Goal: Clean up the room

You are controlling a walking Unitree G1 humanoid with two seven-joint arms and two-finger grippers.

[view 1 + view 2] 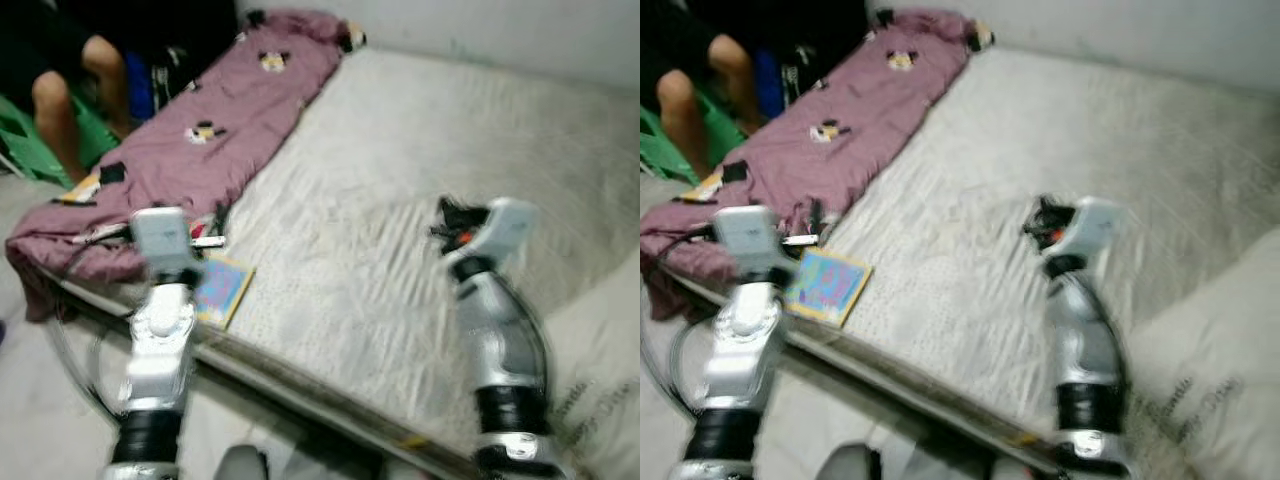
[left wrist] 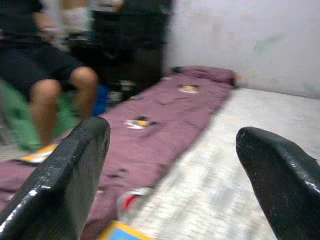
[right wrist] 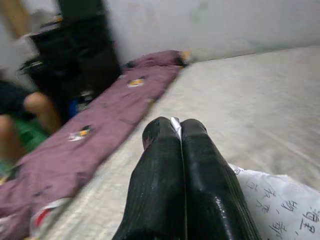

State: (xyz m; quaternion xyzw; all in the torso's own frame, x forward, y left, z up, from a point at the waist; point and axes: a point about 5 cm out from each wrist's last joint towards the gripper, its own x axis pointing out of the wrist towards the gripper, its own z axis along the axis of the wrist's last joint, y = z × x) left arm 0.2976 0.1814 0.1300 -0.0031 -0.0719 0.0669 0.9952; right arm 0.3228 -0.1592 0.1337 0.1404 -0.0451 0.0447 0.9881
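A purple blanket lies crumpled along the left side of a pale mattress, with small yellow-and-black cartoon prints on it. At the mattress's near edge lies a colourful book, next to the blanket's end. My left gripper is open and hovers just above the blanket's near end, beside the book. My right gripper is shut over the middle of the mattress, with a thin pale sliver showing between its tips. A red-and-white wrapper rests by the blanket's edge.
A person sits at the far left with bare knees on a green chair. A white sack with printed writing lies on the mattress at the near right. Dark furniture stands by the wall behind the blanket.
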